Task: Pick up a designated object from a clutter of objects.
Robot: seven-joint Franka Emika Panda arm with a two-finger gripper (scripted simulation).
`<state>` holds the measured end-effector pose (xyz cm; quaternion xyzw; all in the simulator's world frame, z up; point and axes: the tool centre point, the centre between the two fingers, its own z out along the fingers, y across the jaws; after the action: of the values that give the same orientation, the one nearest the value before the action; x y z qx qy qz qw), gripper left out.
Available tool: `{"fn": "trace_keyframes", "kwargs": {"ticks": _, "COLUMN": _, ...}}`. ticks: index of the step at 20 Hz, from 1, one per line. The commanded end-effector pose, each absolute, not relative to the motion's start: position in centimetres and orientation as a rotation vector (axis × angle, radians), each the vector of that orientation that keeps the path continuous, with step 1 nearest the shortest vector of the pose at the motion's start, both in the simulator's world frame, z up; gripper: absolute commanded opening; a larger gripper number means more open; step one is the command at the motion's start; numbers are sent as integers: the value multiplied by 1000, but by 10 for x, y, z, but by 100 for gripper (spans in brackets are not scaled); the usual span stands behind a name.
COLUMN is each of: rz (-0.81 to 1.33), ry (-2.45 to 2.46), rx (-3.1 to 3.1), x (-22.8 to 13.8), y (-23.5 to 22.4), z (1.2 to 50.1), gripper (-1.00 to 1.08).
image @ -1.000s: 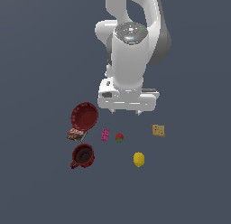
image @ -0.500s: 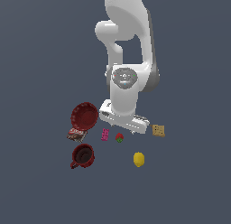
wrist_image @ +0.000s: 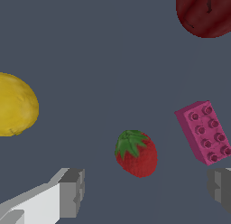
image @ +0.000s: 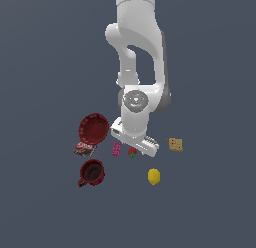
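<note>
While the strawberry (wrist_image: pixel 136 153) lies on its side on the grey floor, red with a green leafy top, it sits just ahead of the spread jaws and roughly midway between the two fingertips, touching neither. Arm reaches down from above with the wrist bent low over the clutter, gripper (wrist_image: pixel 146 191) empty and close above the strawberry (image: pixel 132 152). Pink block (wrist_image: pixel 204 131) lies just beside the strawberry, close to one fingertip; lemon (wrist_image: pixel 16 105) well outside the other; mug (image: pixel 92 172), bowl (image: pixel 93 128), packet (image: pixel 84 149) and cracker (image: pixel 175 144) stand farther off.
</note>
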<state>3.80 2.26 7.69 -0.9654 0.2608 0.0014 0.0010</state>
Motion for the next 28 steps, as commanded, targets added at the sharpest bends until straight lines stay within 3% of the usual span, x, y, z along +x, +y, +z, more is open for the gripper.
{"fn": "trace_keyframes", "kwargs": {"ticks": 1, "rz": 0, "ry": 839, "rx": -3027, "x": 38, "y": 22, "z": 73, "gripper": 100}}
{"fn": "trace_keyframes", "kwargs": {"ticks": 21, "rz": 0, "ry": 841, "rx": -3027, "x": 38, "y": 21, "z": 23, "gripper": 100}}
{"fn": "trace_keyframes", "kwargs": {"ticks": 22, "rz": 0, "ry": 841, "rx": -3027, "x": 38, "y": 21, "z": 23, "gripper": -100}}
{"fn": "trace_keyframes", "kwargs": {"ticks": 28, "rz": 0, "ry": 841, "rx": -3027, "x": 38, "y": 21, "z": 23, "gripper": -100}}
